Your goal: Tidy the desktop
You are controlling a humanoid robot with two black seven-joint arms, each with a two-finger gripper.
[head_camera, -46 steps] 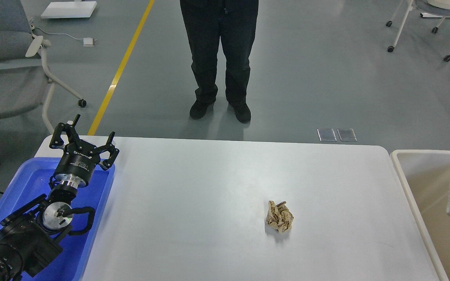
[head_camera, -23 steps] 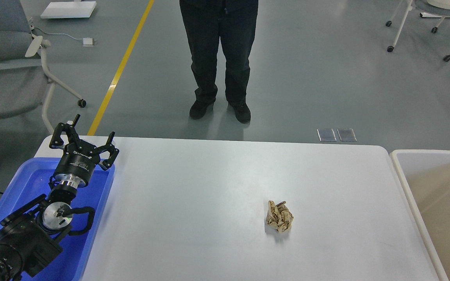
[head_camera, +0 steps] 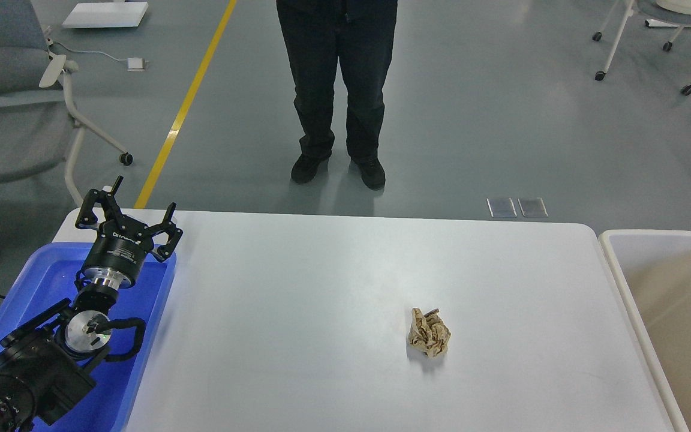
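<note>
The white desktop (head_camera: 321, 282) fills the middle of the head view. A crumpled brown paper ball (head_camera: 429, 332) lies on it, right of centre. My left gripper (head_camera: 141, 199) is open and empty. It is raised over the far end of the blue tray (head_camera: 45, 282) at the desktop's left edge, far from the paper ball. My right gripper is out of view.
A beige open bin (head_camera: 681, 300) stands against the desktop's right edge, and what shows of its inside holds nothing. A person in dark trousers (head_camera: 336, 90) stands just beyond the far edge. Grey chairs (head_camera: 9, 90) are on the floor at the left.
A crumpled silver foil lump that showed over the beige bin one second ago is gone from view. My left arm and the paper ball have not moved.
</note>
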